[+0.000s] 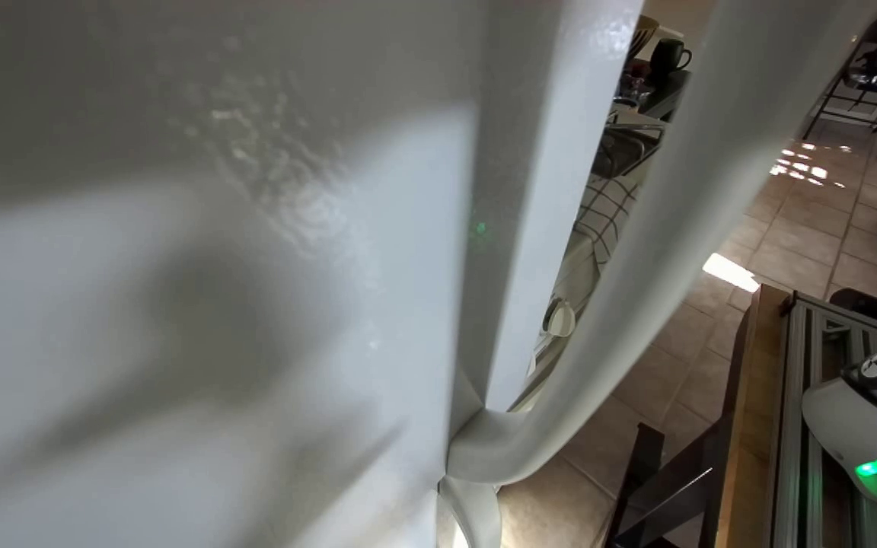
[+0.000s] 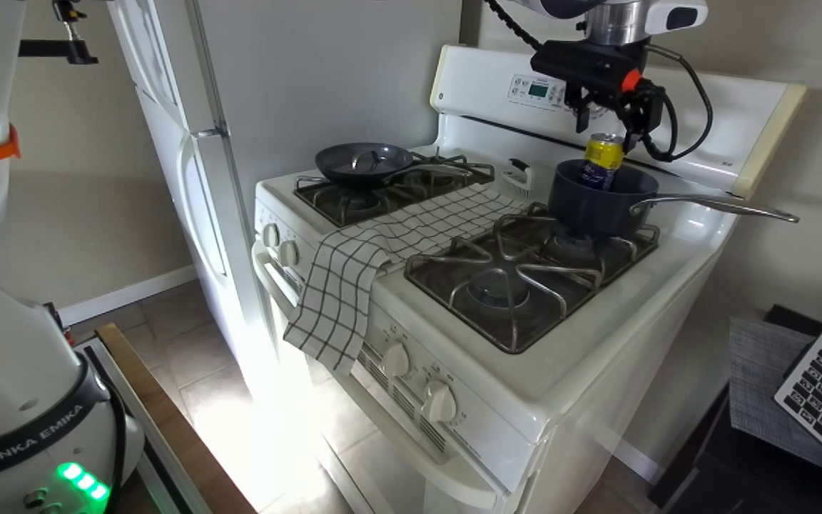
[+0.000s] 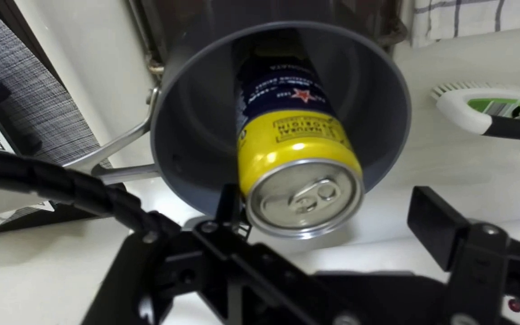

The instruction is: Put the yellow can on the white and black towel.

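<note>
Claw (image 3: 330, 212) spread, gripping nothing; to pick well, I'd centre the gap on the can (image 3: 296, 135), match its tilt, squeeze lightly, and draw it out along its lean until the base clears the pot (image 3: 188, 149). Can sits tilted inside the pot, upper end sticking out near the claw's tips: close by one jaw, contact unclear, apart from the other. Farther off, left of the pot in an exterior view, lies the towel (image 2: 411, 228), draped over the near edge of the stove (image 2: 596, 328).
</note>
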### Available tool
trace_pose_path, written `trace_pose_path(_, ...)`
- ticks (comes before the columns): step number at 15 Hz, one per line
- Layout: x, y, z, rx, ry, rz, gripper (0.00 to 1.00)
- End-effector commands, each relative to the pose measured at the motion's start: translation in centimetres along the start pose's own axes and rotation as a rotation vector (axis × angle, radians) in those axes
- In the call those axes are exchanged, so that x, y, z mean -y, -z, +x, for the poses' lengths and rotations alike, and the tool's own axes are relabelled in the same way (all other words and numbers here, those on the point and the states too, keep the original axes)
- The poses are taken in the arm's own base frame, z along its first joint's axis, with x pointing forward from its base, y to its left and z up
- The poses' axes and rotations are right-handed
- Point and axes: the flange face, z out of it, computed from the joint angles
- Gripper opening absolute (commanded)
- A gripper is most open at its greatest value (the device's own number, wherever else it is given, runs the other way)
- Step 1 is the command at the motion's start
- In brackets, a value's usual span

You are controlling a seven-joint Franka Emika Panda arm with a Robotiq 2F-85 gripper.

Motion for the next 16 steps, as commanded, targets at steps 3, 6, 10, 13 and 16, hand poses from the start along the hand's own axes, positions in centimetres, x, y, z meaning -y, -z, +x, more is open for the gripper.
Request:
trace_pose_path(3,-0.3,0.2,0.1,0.03,0.012,0.003,0.57)
trace_pose_path(6,-0.4,0.4,0.2,0.026,0.014,0.0,0.38)
trace_pose_path(10,0.1,1.5,0.4,0.018,0.037,0.021,0.38)
trace_pose_path(13,0.8,3.7,0.8,-0.002,0.075,0.049,0.38)
trace_pose_path(16,1.2,6.8,1.3,-0.041,0.118,0.053,0.38)
